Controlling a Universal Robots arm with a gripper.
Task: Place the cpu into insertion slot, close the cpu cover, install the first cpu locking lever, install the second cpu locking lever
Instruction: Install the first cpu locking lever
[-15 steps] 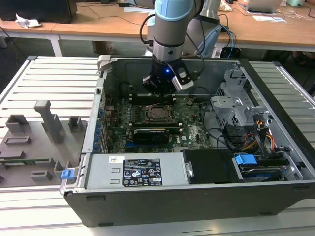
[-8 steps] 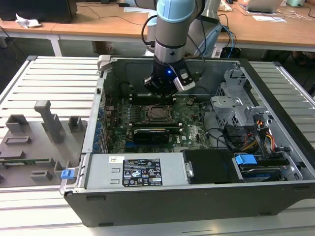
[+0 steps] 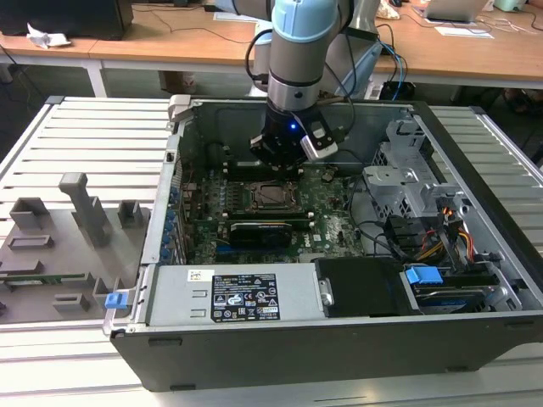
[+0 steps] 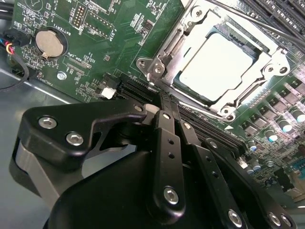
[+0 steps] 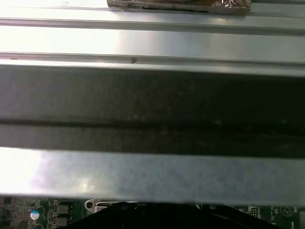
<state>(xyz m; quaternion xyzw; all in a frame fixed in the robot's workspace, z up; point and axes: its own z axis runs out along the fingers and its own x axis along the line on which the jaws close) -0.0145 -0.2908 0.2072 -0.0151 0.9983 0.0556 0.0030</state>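
Item: open computer case (image 3: 475, 331), lying on a slatted metal bench (image 3: 93, 136), green motherboard (image 4: 95, 57) on its floor.

Tool: we see the gripper (image 4: 162, 107) low inside the case, at the far edge of the socket area in the exterior view. In the second wrist view its black fingers (image 4: 167, 143) lie pressed together, with nothing between them, the tips just beside the socket's corner.

Task's thing: the cpu (image 4: 219, 64) sits in the insertion slot (image 4: 183, 86), pale face up. The cpu cover (image 4: 264, 71) lies down around it, framing the chip. We cannot tell whether the thin locking levers (image 4: 238, 19) alongside the frame are latched.

Risks, as we judge them:
- The tips are close to the socket frame and the long black slots (image 4: 200, 121); a skewed approach could scrape the board or slip off a lever.
- A lever pressed while the cover sits unevenly could load the chip crookedly.
- Loose cables (image 3: 382, 233) at the exterior view's right could snag the arm.

Containers and contents:
- Case: motherboard, a black card (image 3: 259, 231) near the socket, a power supply (image 3: 237, 297) at the near wall, a drive cage (image 3: 407, 182) and blue-tabbed bay (image 3: 424, 275) at the right.
- Grey fixture tray (image 3: 51, 263), exterior view's left, outside the case: moulded holders, one blue clip (image 3: 116, 299).
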